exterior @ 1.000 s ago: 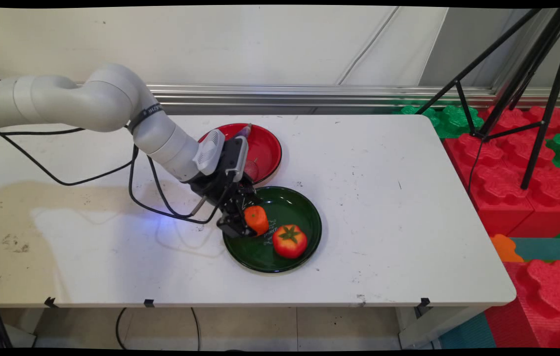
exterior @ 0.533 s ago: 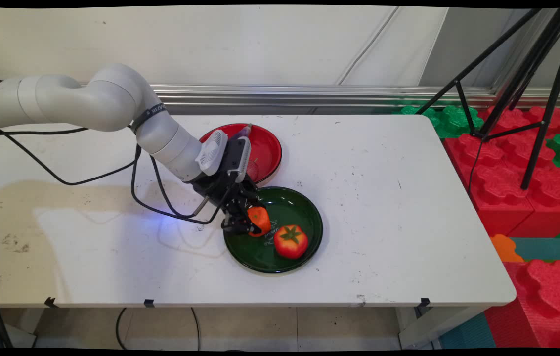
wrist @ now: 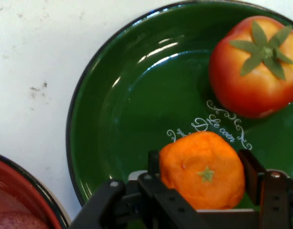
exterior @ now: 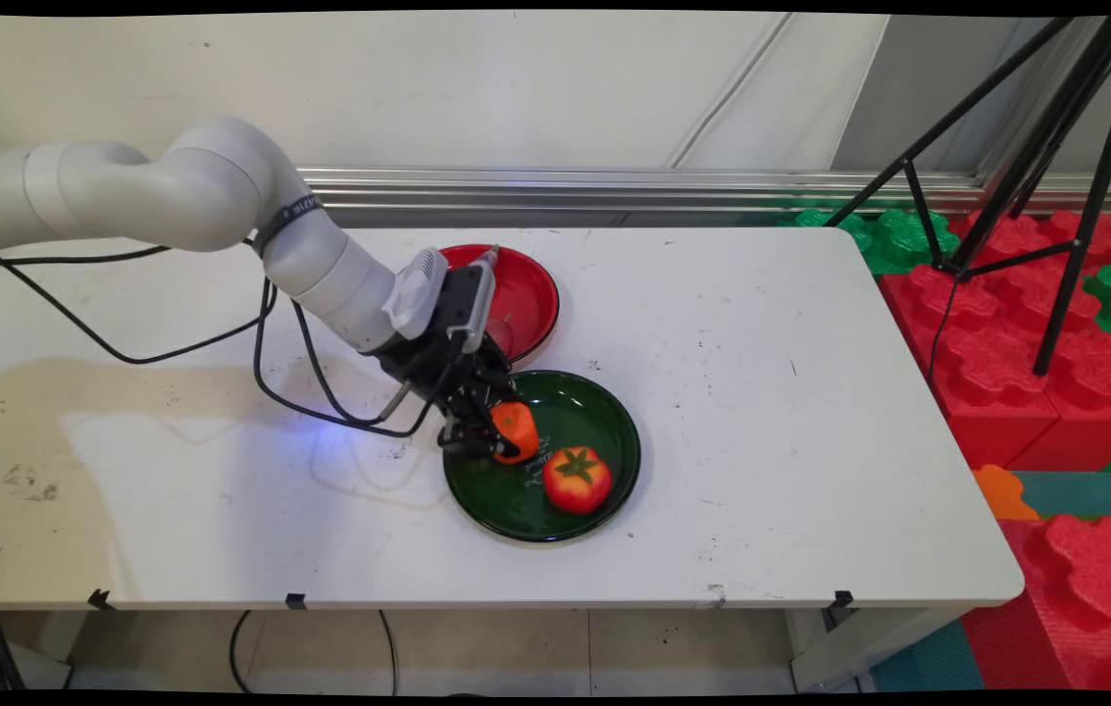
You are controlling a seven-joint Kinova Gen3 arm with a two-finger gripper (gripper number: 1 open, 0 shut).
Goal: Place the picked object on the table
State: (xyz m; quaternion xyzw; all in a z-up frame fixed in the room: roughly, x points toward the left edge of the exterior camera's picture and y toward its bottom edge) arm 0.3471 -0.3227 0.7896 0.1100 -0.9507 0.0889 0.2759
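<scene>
Both fingers (wrist: 157, 168) of the gripper (exterior: 488, 433) are pressed against the sides of an orange mandarin (wrist: 202, 169), which is clamped between them. In the main view, the mandarin (exterior: 517, 431) is seen just left of the frame's centre, over the left part of a green plate (exterior: 604, 402). Whether it touches the plate cannot be told. A red tomato (exterior: 577, 479) is seen in the same plate, lower right of the mandarin and apart from it. A red plate (exterior: 528, 289) is seen just above the green one, partly hidden by the arm.
</scene>
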